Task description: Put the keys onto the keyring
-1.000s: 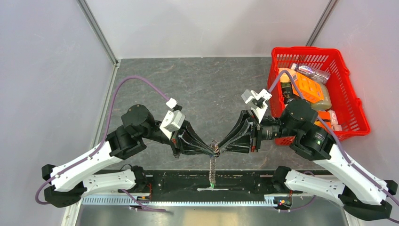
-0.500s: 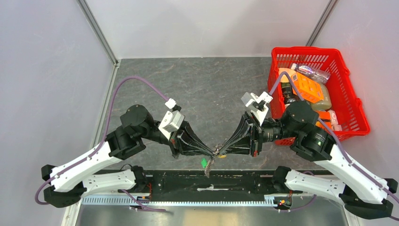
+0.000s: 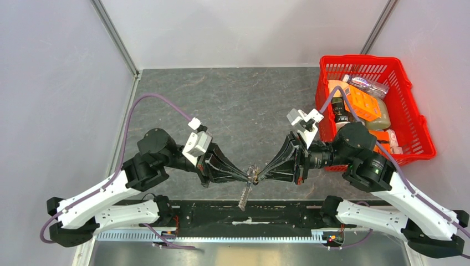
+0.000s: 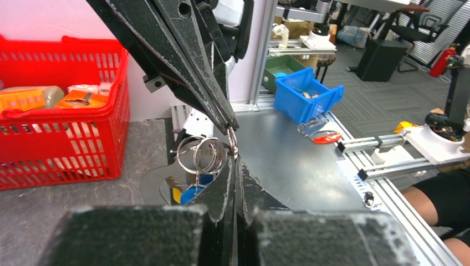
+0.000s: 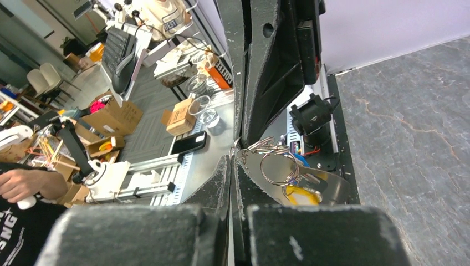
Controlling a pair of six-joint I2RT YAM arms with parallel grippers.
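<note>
Grey, stone-patterned matting covers the counter (image 3: pixel 244 100), which is closed in by pale walls (image 3: pixel 55 83) on the left, far and right sides, with aluminium posts (image 3: pixel 113 36) at the far corners. Most of the far and left parts of the matting lie bare. The right side is taken up by a red basket (image 3: pixel 360 57) full of packets and bottles, set close to the right wall. Along the near edge run a black base plate (image 3: pixel 288 213) and a toothed aluminium rail (image 3: pixel 221 236).

The left arm (image 3: pixel 111 191) and right arm (image 3: pixel 399 191) reach in from their near corners and meet nose to nose over the near middle of the counter. The right arm's elbow sits just beside the basket's near left corner.

The left gripper (image 3: pixel 248 176) is closed, its fingers pinched on the wire of the keyring (image 4: pixel 199 156). The right gripper (image 3: pixel 261 177) is closed too, its tips on the same bunch of rings from the opposite side. The keyring hangs between the two tips, above the counter's near edge, and its twisted chain (image 3: pixel 244 197) trails toward the base plate.

The keys (image 4: pixel 191 194), showing blue and yellow caps, dangle under the rings, close below the tips.

Beyond the near edge the wrist views show a workshop floor with a blue bin (image 4: pixel 310 97), cardboard boxes (image 5: pixel 180 116) and a person's hand (image 5: pixel 27 185).
</note>
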